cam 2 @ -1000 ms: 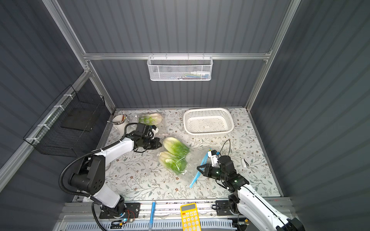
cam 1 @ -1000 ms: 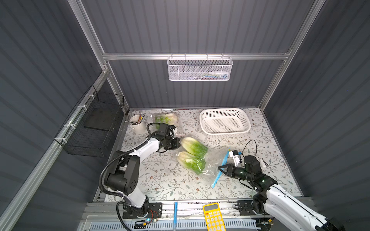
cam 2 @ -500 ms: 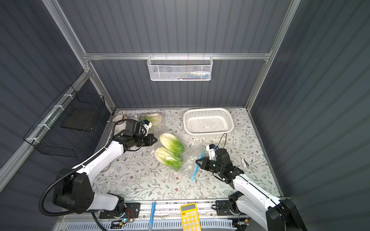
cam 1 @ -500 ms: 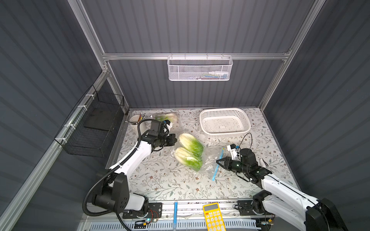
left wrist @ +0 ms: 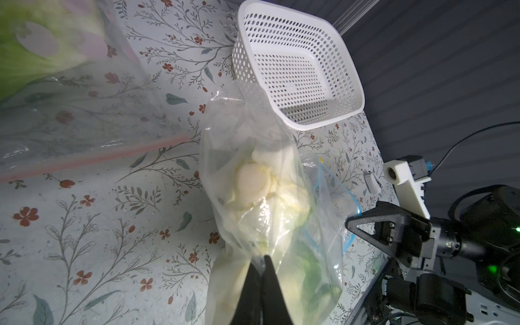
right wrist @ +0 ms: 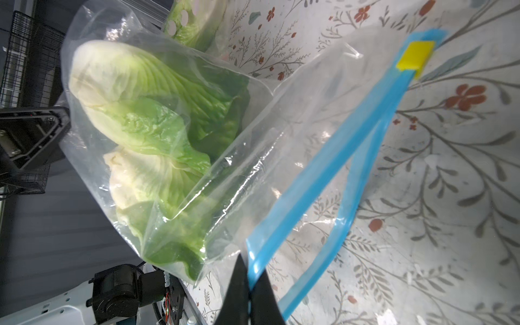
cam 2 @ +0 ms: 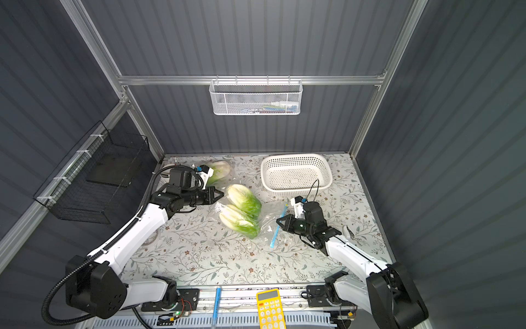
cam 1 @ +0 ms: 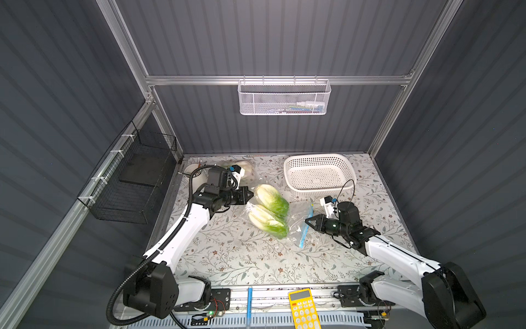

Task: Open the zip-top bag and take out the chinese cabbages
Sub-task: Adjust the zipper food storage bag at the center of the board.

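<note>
Jaws on both arms are pressed together on the bag (cam 1: 294, 228). In both top views the left pair pinches its sealed end by the white stems, and the right pair pinches the blue zip (cam 2: 273, 239). Two cabbages (cam 1: 271, 199) lie inside, mid-worktop (cam 1: 227, 256), with a third head (cam 2: 220, 171) further back.

From the left wrist we see film nipped between the black tips, with a stem base (left wrist: 251, 183) behind it.

From the right wrist the zip forks into two tracks, with the slider (right wrist: 415, 59) at its far end. We judge the mouth open. Next we need one pair freed to draw the heads out.
</note>
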`<state>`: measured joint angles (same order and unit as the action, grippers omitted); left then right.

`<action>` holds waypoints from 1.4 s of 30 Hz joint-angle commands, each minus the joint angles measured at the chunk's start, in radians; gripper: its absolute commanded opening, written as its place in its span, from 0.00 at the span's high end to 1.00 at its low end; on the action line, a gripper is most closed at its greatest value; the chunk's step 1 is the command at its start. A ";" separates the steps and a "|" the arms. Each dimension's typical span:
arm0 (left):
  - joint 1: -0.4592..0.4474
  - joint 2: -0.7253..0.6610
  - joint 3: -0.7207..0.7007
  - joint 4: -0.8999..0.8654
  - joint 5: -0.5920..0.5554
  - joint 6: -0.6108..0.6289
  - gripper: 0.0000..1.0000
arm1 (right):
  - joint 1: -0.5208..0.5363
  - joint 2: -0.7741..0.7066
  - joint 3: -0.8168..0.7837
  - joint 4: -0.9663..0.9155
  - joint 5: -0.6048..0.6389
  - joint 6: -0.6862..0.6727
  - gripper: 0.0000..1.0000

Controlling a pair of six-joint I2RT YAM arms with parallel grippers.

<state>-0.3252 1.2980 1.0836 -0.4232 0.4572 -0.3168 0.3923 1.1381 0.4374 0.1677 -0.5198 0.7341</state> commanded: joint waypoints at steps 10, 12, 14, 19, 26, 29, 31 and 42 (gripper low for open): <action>0.008 -0.100 0.066 -0.063 -0.146 -0.024 1.00 | -0.008 -0.012 -0.012 -0.041 0.030 -0.039 1.00; 0.008 -0.102 0.059 -0.075 -0.193 -0.019 1.00 | -0.007 -0.051 -0.027 -0.040 0.038 -0.034 1.00; 0.011 -0.110 0.045 -0.068 -0.226 -0.021 1.00 | -0.007 -0.081 -0.048 -0.036 0.044 -0.025 1.00; 0.021 -0.106 0.022 -0.057 -0.286 -0.028 1.00 | -0.006 -0.133 -0.084 -0.029 0.050 -0.010 1.00; 0.023 -0.109 0.006 0.030 -0.097 -0.091 1.00 | -0.007 -0.128 -0.108 0.013 0.060 0.004 1.00; 0.009 -0.118 0.002 0.082 0.026 -0.124 1.00 | -0.006 -0.101 -0.103 0.029 0.062 0.004 1.00; -0.011 -0.134 -0.002 0.113 0.056 -0.148 1.00 | -0.006 -0.083 -0.097 0.039 0.069 0.004 1.00; -0.025 -0.162 -0.055 0.221 0.195 -0.225 1.00 | -0.007 0.056 -0.034 0.087 0.065 -0.006 1.00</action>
<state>-0.3489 1.1488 1.0496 -0.2798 0.5686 -0.5056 0.3893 1.1679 0.3763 0.2333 -0.4633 0.7326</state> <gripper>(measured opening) 0.048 0.050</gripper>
